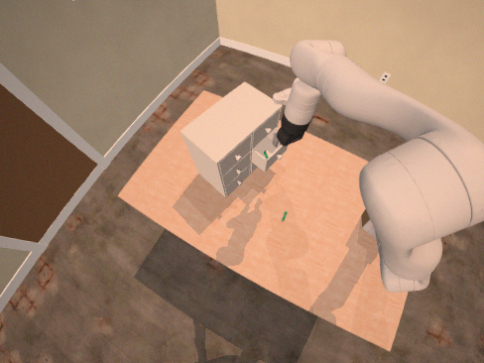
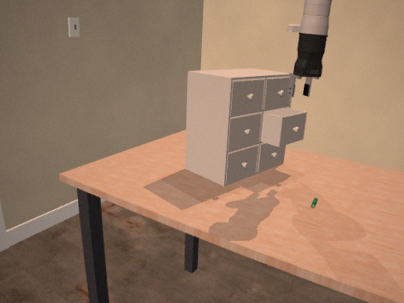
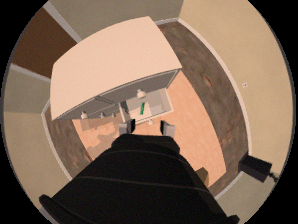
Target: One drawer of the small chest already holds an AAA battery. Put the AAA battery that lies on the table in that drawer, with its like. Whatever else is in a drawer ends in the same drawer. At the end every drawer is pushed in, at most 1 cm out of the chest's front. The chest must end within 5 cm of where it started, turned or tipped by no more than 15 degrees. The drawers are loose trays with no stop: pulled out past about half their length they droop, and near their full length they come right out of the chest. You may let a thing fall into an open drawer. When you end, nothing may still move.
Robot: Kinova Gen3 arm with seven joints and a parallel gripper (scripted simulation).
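The white chest [image 1: 230, 119] [image 2: 207, 124] [image 3: 115, 60] stands upright on the table. Its right middle drawer [image 2: 289, 138] [image 3: 159, 102] is pulled partly out and looks about level. A green battery [image 1: 266, 155] [image 3: 142, 108] lies inside it. Another small green battery [image 1: 285, 216] [image 2: 315, 203] lies on the table in front of the chest. My gripper [image 1: 279, 144] [image 2: 299, 91] [image 3: 147, 124] is open and empty, pointing down above the pulled-out drawer, close to the chest's front at the height of the top row. The gap between fingers and chest front is hard to judge.
The other drawers look pushed in; the top right one [image 2: 276, 99] is right beside my fingers. Round knobs stick out from the fronts. The table [image 1: 327, 198] [image 2: 145, 159] reaches past the chest on all sides. The arm [image 1: 382, 109] comes in from the right.
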